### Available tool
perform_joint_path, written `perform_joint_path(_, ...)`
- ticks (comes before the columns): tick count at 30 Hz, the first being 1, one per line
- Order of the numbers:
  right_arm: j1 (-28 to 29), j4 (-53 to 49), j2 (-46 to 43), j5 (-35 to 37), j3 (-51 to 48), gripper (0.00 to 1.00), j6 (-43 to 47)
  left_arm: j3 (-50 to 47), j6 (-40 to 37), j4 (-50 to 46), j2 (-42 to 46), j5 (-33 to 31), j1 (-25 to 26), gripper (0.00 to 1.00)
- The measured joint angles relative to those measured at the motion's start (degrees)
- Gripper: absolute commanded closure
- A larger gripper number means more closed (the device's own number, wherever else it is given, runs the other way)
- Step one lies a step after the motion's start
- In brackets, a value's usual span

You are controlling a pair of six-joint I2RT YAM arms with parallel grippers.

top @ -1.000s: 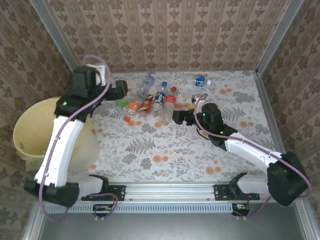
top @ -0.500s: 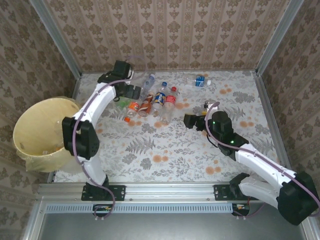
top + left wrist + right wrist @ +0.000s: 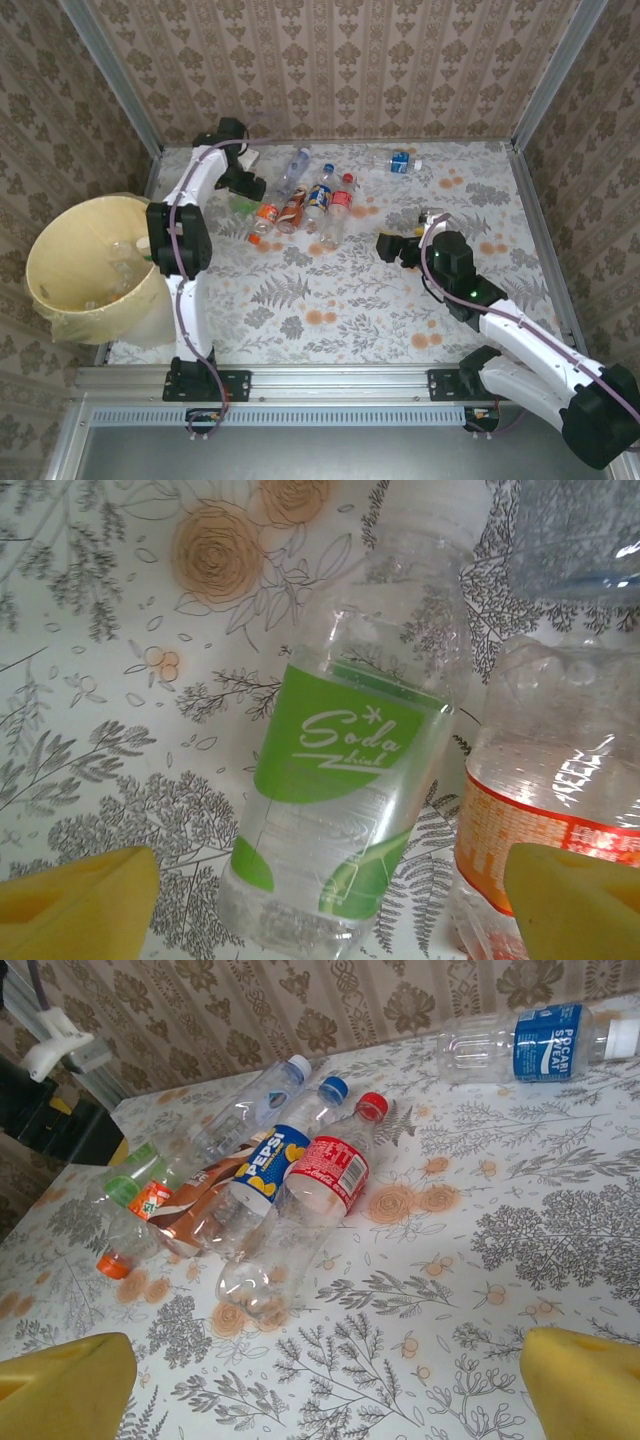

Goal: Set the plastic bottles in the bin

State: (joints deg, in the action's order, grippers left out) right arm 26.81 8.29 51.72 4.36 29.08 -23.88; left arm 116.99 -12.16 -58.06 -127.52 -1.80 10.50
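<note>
Left claw (image 3: pixel 325 905) hangs spread wide over the green-label bottle (image 3: pixel 340 780), a yellow finger on either side of its base. That bottle lies flat on the worktop (image 3: pixel 120 680), long axis running away from the claw, so the fingers span its width. An orange-label bottle (image 3: pixel 560 780) crowds just beside it. Right claw (image 3: pixel 325 1380), wide and empty too, sits well apart, so the left arm is nearer. The bin (image 3: pixel 100 203) stands at the worktop's left edge.

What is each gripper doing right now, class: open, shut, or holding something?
Left gripper: open, empty, facing the green-labelled bottle.
Right gripper: open, empty.
</note>
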Motion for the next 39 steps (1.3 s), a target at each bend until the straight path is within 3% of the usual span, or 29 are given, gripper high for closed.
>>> perform_joint_path(10,0.0,0.0,0.0,0.0,0.0,0.00,0.2,9.5,-5.1,-3.3,-10.3,2.1,-0.5,0.17)
perform_joint_path(18,0.0,0.0,0.5,0.0,0.0,0.00,0.2,10.7,-5.7,-4.3,-12.2,4.0,-2.0,0.22)
perform_joint_path(26,0.0,0.0,1.4,0.0,0.0,0.00,0.2,10.6,-5.6,-4.5,-13.9,4.5,-1.9,0.37)
perform_joint_path(33,0.0,0.0,1.5,0.0,0.0,0.00,0.1,4.6,-4.2,-0.6,-9.9,4.9,-1.9,0.45)
perform_joint_path(39,0.0,0.9,1.7,-0.5,0.0,0.00,0.1,-4.1,0.2,5.5,0.6,5.2,-1.1,0.46)
